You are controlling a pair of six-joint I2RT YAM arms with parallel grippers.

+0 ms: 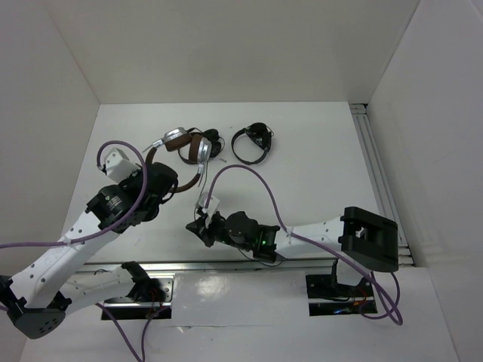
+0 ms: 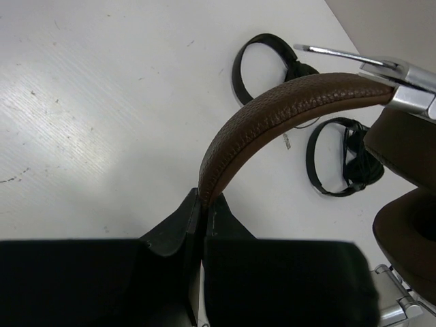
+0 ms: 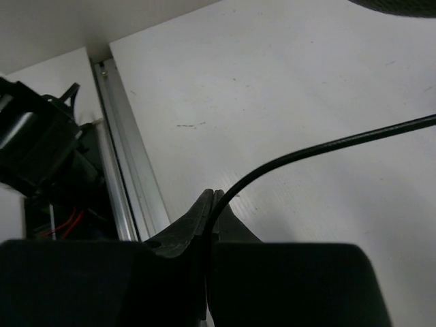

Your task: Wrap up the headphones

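I saw the left gripper (image 2: 202,204) with its fingers pressed together on the brown headband (image 2: 286,109) of the headphones (image 1: 196,149), the leather strip pinched edge-on between the two black tips. From that pinch the band rose and arched away to the right of the fingers, ending in a silver yoke (image 2: 409,95). The brown ear pads (image 2: 409,157) sat beyond it, further right of the tips. From above, the set's long axis ran from the left fingers out toward the far right, with the band end at the fingers and the silver earcups (image 1: 176,134) pointing away from them. It hung over the white table (image 1: 317,173), and I could not tell whether the cups rested on it or sat just clear.

The right gripper (image 3: 212,201) was closed tight on the thin black cable (image 3: 320,150), which came out between the shut tips and swept up and off to their right across the table. To the left of those fingers ran an aluminium rail (image 3: 126,170).

Past the left fingertips two smaller black headsets lay flat, one (image 2: 303,70) just beyond the arch of the band, the other (image 2: 354,163) under it, close to the ear pads.

Any lettering on the cups or band was too small for me to read.
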